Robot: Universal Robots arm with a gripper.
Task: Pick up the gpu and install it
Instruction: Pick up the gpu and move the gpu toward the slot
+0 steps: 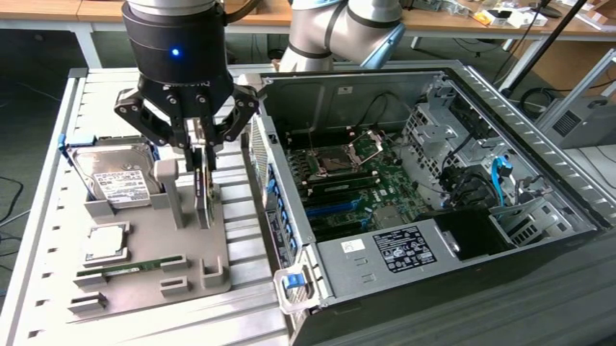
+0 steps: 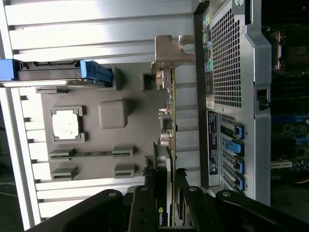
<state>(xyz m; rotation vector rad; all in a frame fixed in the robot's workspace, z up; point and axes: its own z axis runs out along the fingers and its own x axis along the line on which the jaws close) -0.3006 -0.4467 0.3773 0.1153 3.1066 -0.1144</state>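
In the exterior view, we see the gripper [image 1: 199, 148] clamped on the top edge of the graphics card [image 1: 203, 194]. The card stands on edge on the grey tray [image 1: 144, 285], at nine o'clock from the open computer case [image 1: 318, 101].

In the wrist view, the card [image 2: 170, 111] runs edge-on between the jaws of the gripper [image 2: 169, 188], which press on it. Its metal bracket [image 2: 171, 48] is at the far end, beside the case [image 2: 231, 72].

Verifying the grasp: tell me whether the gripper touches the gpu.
Touching. The wrist view shows the gripper closed on the gpu's edge, no gap either side.

light: bright | glare: table slats [image 2: 96, 34] | shadow: case interior [image 2: 289, 96]
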